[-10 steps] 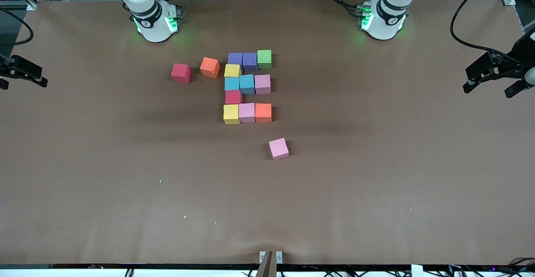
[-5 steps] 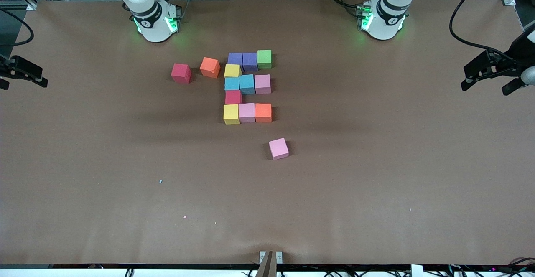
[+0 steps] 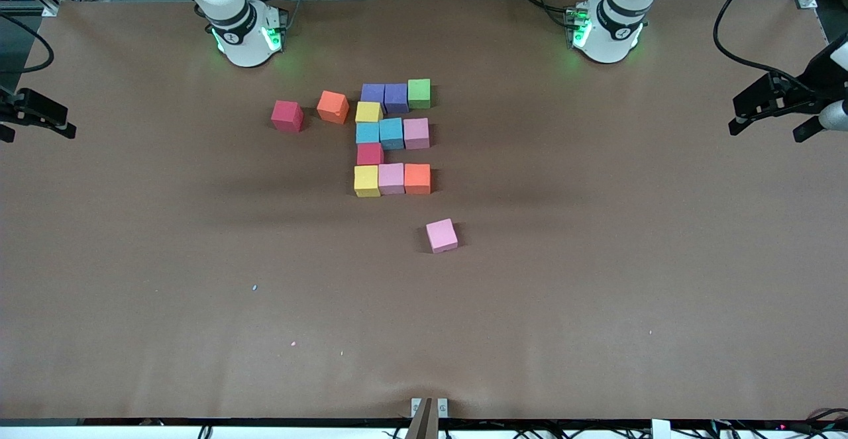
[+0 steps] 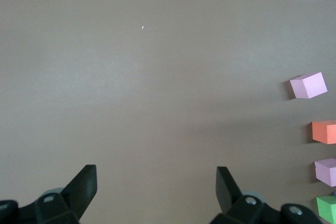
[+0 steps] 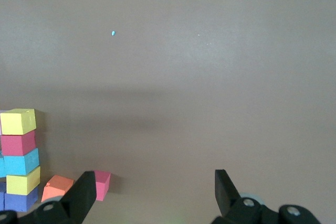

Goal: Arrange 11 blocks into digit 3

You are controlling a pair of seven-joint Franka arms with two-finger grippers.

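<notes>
- Eleven small matte foam-like cubes (image 3: 391,140) sit packed in a digit shape mid-table; a loose pink cube (image 3: 441,236) lies nearer the camera.
- Likely light, slightly squashy, grippy: pinch two flat parallel faces.
- Left gripper (image 3: 772,109) open over its table end; right gripper (image 3: 33,116) open, waiting at its end.

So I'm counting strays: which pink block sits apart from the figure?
The lone pink block, nearest the front camera, touches nothing; the other two pink blocks sit packed among neighbours.
</notes>
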